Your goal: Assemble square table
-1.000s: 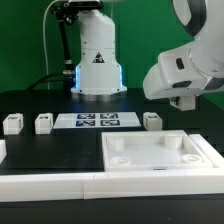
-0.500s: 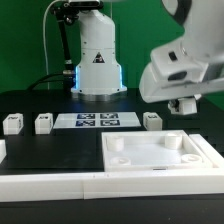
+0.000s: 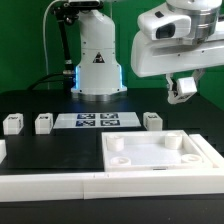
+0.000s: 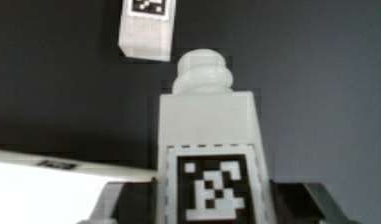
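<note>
Risen since a second ago, gripper (image 3: 184, 86) sits upper right in the exterior view, clamped on one held leg (image 3: 179, 94), well above the black table (image 3: 30, 100).
Square top (image 3: 160, 158): lower right, lying flat, corner sockets facing up.
First loose leg (image 3: 12, 123) and second loose leg (image 3: 44, 123): middle left.
Third loose leg (image 3: 152, 120): just right of the marker board (image 3: 98, 121).
Wrist view: held leg (image 4: 208, 120) in the claw's grip, tag facing the camera; another leg (image 4: 148, 30) lies beyond its knobbed tip.
</note>
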Motion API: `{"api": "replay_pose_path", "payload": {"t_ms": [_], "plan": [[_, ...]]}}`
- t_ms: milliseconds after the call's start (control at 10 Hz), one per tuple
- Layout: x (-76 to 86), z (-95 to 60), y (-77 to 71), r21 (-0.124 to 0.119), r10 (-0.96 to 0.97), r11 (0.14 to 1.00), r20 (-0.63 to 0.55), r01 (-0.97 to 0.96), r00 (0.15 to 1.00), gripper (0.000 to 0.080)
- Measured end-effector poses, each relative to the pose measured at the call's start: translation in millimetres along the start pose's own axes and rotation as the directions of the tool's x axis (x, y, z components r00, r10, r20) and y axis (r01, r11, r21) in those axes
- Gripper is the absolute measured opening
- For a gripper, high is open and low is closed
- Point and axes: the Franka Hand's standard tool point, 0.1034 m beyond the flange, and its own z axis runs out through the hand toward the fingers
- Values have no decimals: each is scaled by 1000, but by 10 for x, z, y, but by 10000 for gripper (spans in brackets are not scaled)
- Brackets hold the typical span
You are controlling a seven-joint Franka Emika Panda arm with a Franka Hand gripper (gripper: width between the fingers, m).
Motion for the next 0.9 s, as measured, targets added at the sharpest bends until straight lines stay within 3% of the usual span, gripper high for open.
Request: {"api": "replay_pose_path", "payload": {"t_ms": [200, 300, 600, 900], "plan": [[139, 0, 39, -4, -7, 1000, -144, 7, 990, 290], [282, -91, 83, -4, -11, 1000, -226, 11, 974, 290], [489, -388, 211, -2, -2, 1000, -383, 1, 924, 290], [532, -345, 233, -16, -8, 1000, -537, -1, 844, 290]]}}
